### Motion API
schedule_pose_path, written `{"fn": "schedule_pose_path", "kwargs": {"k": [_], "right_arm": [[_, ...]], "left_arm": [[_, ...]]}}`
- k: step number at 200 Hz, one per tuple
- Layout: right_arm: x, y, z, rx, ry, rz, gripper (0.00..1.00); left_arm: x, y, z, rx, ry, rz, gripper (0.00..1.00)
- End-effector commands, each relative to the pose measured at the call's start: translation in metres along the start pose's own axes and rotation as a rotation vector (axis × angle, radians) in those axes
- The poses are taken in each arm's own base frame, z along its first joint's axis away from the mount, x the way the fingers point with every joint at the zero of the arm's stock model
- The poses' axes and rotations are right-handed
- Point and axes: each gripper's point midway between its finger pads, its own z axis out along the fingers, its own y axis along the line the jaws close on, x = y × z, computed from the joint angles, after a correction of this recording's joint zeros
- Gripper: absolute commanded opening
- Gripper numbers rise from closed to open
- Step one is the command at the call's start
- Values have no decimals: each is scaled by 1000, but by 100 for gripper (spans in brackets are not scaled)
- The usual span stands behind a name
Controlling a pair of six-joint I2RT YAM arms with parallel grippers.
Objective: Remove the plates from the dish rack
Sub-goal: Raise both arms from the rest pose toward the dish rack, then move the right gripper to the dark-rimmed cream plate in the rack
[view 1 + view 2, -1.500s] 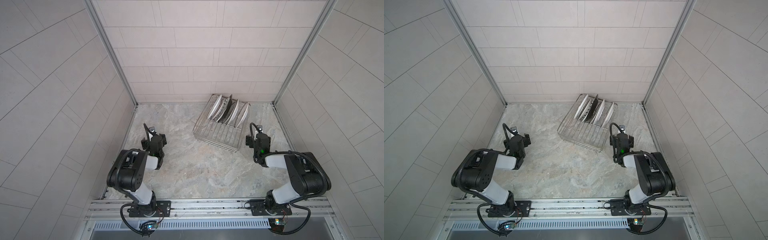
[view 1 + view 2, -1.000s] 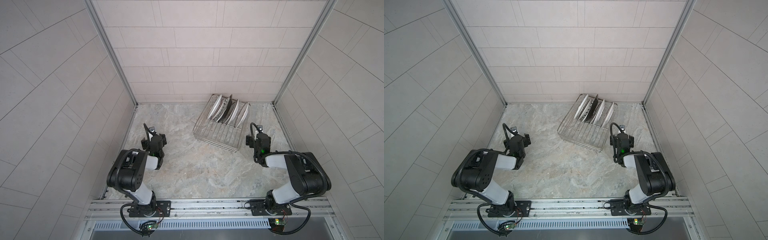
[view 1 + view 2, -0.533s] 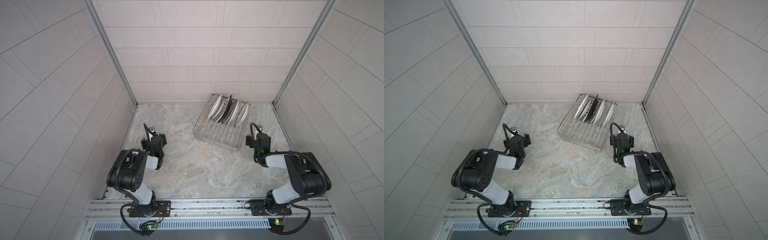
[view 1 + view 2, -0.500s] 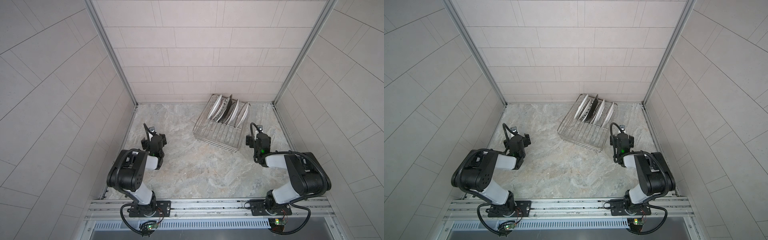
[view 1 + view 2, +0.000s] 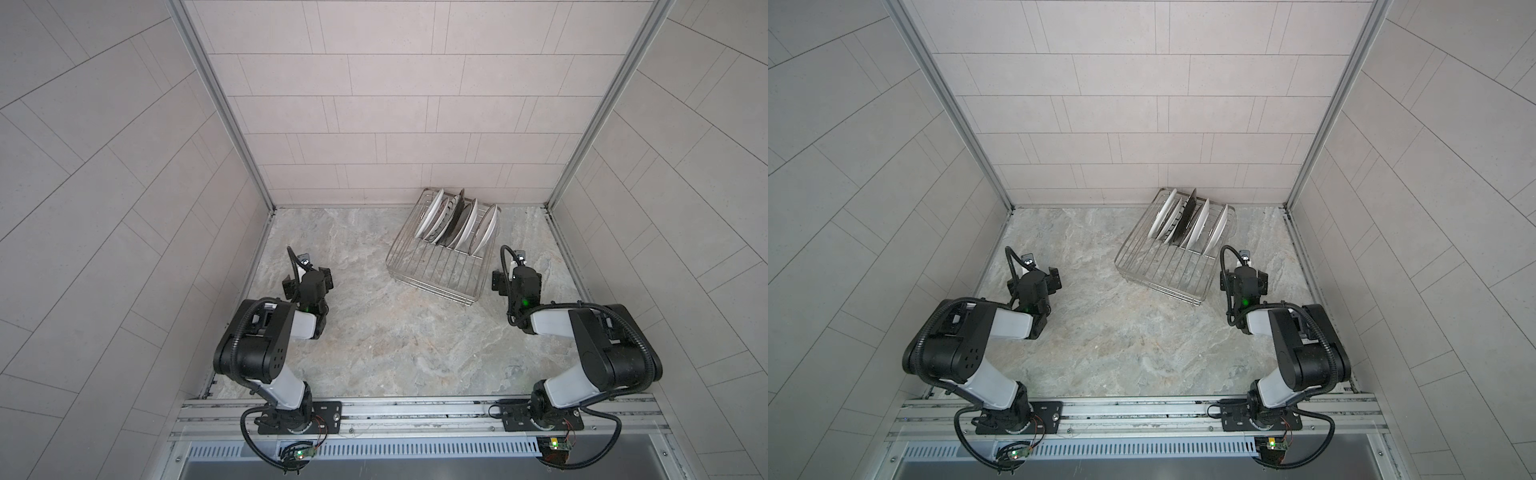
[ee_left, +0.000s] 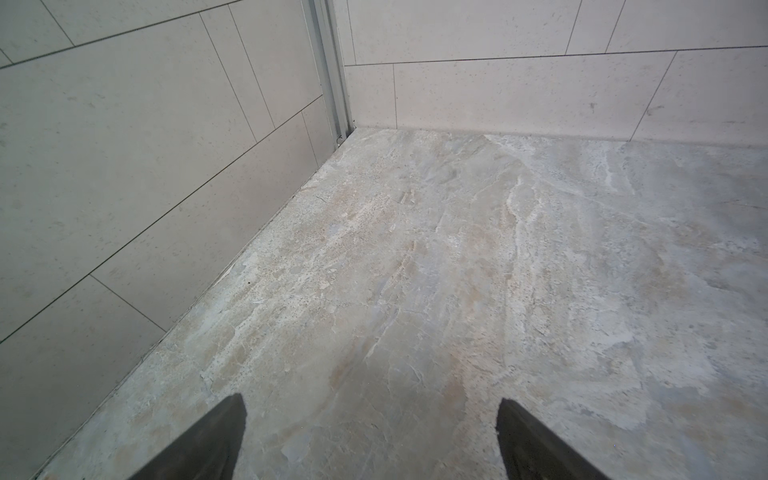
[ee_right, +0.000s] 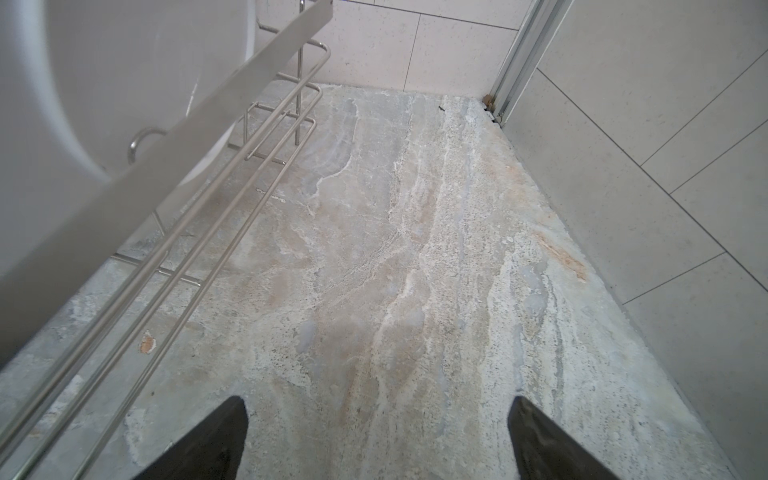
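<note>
I found the dish rack [image 5: 436, 270] toward the back right of the stone tabletop [image 5: 374, 332], set at an angle with its far end close to the tiled rear wall [image 5: 395, 124]. The plates [image 5: 457, 224] stood on edge in a row in the far half of the rack, leaning between the tines. I counted five, with one dark plate [image 5: 1185, 222] in the middle of the white ones, though any prints were too small for me to make out. My left gripper [image 6: 370, 401] sat low over the left side of the tabletop, near the side wall [image 6: 124, 166] and well apart from the rack. Its jaws were spread wide with only bare stone between the fingers, so it held nothing. My right gripper [image 7: 378, 401] was also spread wide and gripped nothing. In both top views it sat just beside the near right corner of the rack. Through the right wrist camera the rack's flat rim band and side wires ran past one finger, with the face of a white plate [image 7: 83, 83] behind them. I could see no contact between that gripper and the rack.
</note>
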Motion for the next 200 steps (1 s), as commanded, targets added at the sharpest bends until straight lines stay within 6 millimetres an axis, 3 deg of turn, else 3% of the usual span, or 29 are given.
{"fn": "schedule_pose_path", "kwargs": {"k": [1, 50, 76, 102, 135, 157, 177, 200], "right_arm": [[-10, -3, -4, 8, -25, 1, 100], [-20, -4, -19, -3, -67, -3, 100], [-27, -3, -39, -38, -69, -29, 100], [-39, -10, -63, -47, -73, -38, 100], [-64, -4, -95, -153, -151, 122, 100], [-74, -21, -113, -115, -193, 327, 100], [-69, -48, -128, 3, -141, 508, 100], [-79, -42, -141, -68, -151, 532, 100]], "left_arm": [[-10, -2, -4, 13, -39, -2, 100], [-31, -8, -23, -6, -89, 57, 100], [-63, -16, -50, -28, -159, 119, 100], [-87, -5, -77, -20, -211, -151, 100], [-98, -23, -110, 255, -199, -357, 100], [-92, 9, -130, 262, -318, -612, 100], [-99, 16, -143, 300, -333, -628, 100], [-117, 3, -151, 359, -217, -586, 100]]}}
